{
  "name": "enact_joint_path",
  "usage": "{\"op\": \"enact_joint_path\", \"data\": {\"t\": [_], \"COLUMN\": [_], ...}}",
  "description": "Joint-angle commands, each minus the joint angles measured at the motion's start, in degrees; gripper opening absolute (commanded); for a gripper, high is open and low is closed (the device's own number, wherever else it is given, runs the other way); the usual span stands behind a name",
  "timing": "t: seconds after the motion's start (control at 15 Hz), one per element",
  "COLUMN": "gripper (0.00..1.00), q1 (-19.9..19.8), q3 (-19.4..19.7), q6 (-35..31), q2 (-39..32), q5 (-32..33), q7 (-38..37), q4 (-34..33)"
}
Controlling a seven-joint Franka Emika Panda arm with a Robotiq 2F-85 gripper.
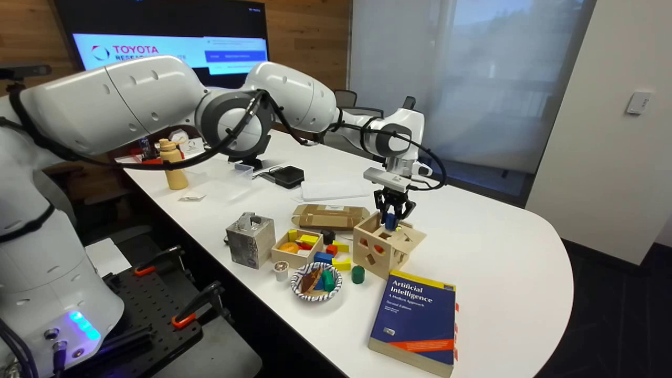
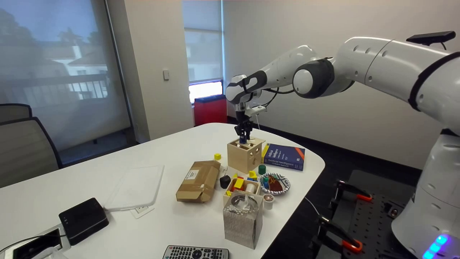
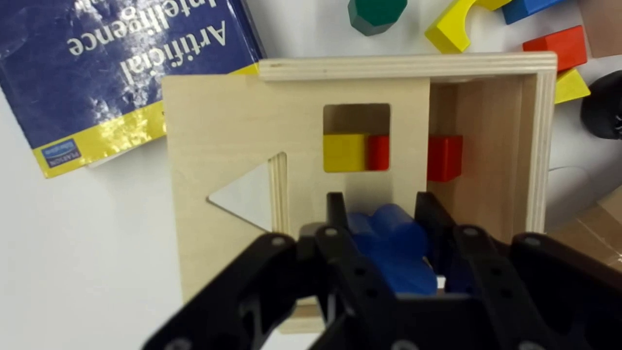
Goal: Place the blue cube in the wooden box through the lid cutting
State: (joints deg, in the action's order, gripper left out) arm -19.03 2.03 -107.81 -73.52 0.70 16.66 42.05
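1. Nearest to us in the wrist view was the black gripper (image 3: 383,216), its fingers (image 3: 335,209) pinching the blue piece (image 3: 394,248) from both sides. Seen from above, the piece looked rounded and lobed rather than plainly cubic.

2. We saw it over the wooden box (image 2: 238,158), just above or at the lid (image 3: 303,126); whether it touched that or had partly gone through, we could not tell.

3. Aim worried us most: the gripper hid whatever lay beneath, so a slight offset or wrong twist could catch the piece on an edge and jam it.

4. The lid stood only partly across, jutting out at one end, so we feared that pushing down or sideways could slide it out of line.

5. At the opposite end we saw a wide gap (image 3: 486,204); a release too near it could drop the piece past the lid instead of through it.

6. Through the squarish cutting (image 3: 357,119) we saw a yellow block (image 3: 345,153); we judged that anything lying inside under the piece could prop it up and leave it sticking out of the top.
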Motion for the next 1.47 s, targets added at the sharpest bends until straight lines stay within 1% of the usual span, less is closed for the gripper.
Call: {"op": "enact_joint_path", "data": {"t": [0.0, 0.73, 1.4], "gripper": [0.15, 0.15, 0.15], "q1": [-0.77, -2.33, -2.72], "q3": [-1.02, -1.16, -2.13], "q6": [2.16, 3.78, 4.64], "q2": [-2.08, -3.62, -4.35], "q5": [-0.93, -2.09, -3.46], "q7": [1.18, 0.48, -0.59], "q4": [-4.12, -6.75, -8.31]}}
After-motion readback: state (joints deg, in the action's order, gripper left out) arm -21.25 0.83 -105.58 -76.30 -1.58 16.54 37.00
